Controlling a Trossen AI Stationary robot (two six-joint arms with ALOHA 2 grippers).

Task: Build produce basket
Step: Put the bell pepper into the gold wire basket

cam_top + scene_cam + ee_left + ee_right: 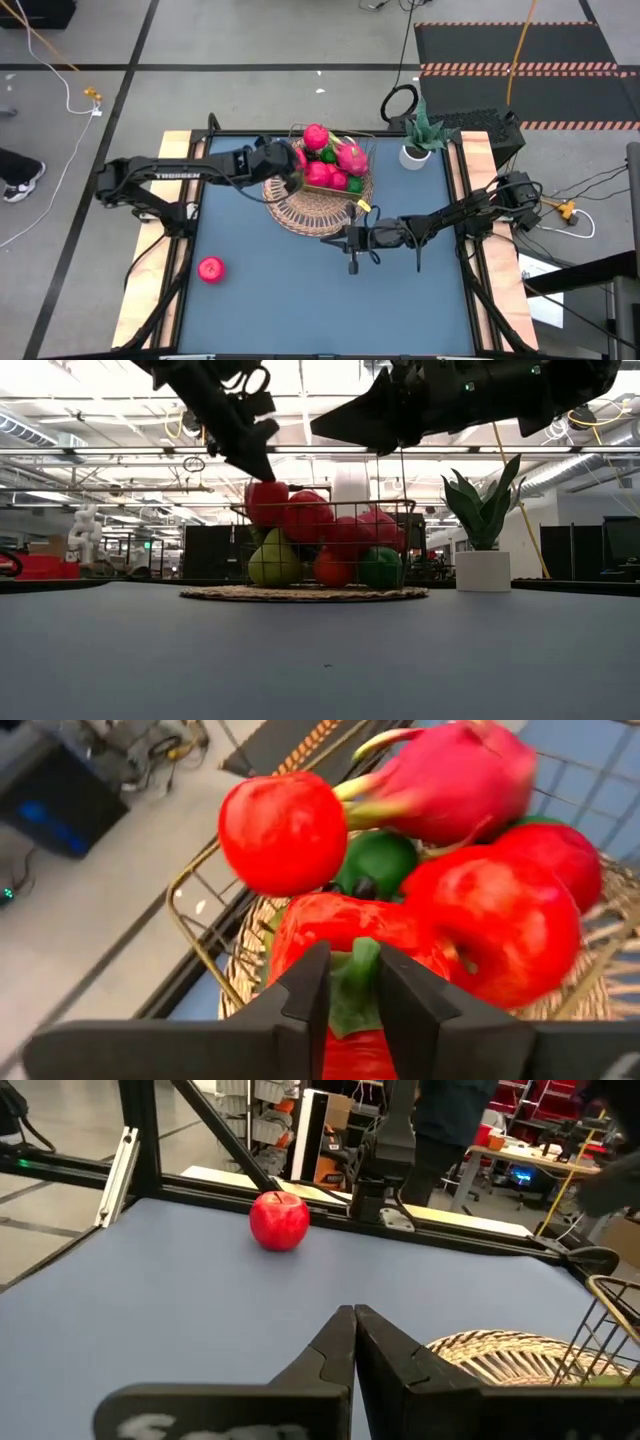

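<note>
One apple (210,269) sits alone at lower left of the table; the rest is heaped in the basket (300,212), upper centre. Risk: left gripper (352,995), over the pile's left edge, fingers slightly parted around a red pepper's (340,935) green stem; a snag on withdrawal could topple the heap. Right gripper (353,1342), pressed together, empty, hovers just below the basket.
</note>
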